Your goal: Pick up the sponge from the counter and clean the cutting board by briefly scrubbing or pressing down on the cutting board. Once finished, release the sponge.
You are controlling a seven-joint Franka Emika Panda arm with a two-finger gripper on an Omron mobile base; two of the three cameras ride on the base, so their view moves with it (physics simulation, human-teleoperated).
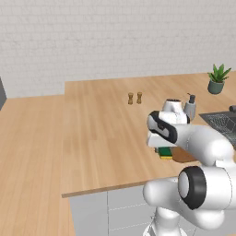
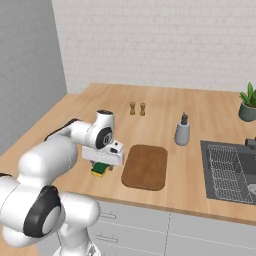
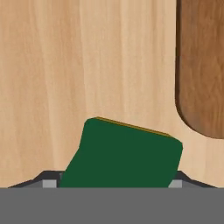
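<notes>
The sponge [image 3: 124, 153], dark green on top with a thin yellow edge, lies slightly skewed between my two fingertips, which are not yet pressing against its sides. My gripper [image 3: 113, 183] is open around it, low over the counter [image 3: 87, 57]. From the base views the hand covers most of the sponge [image 2: 100, 169] [image 1: 164, 152], and only a green and yellow corner peeks out beneath my gripper [image 2: 102, 164]. The reddish-brown cutting board [image 2: 146, 166] [image 3: 203, 65] lies just to the sponge's right, a small gap apart; the arm hides most of the board [image 1: 184, 156] in the left base view.
A grey soap dispenser [image 2: 182, 131] stands behind the board. Two small shakers [image 2: 137, 108] sit farther back. The dark sink basin [image 2: 230, 170] is at the right, with a potted plant [image 2: 248, 104] behind it. The counter's front edge runs close below the sponge.
</notes>
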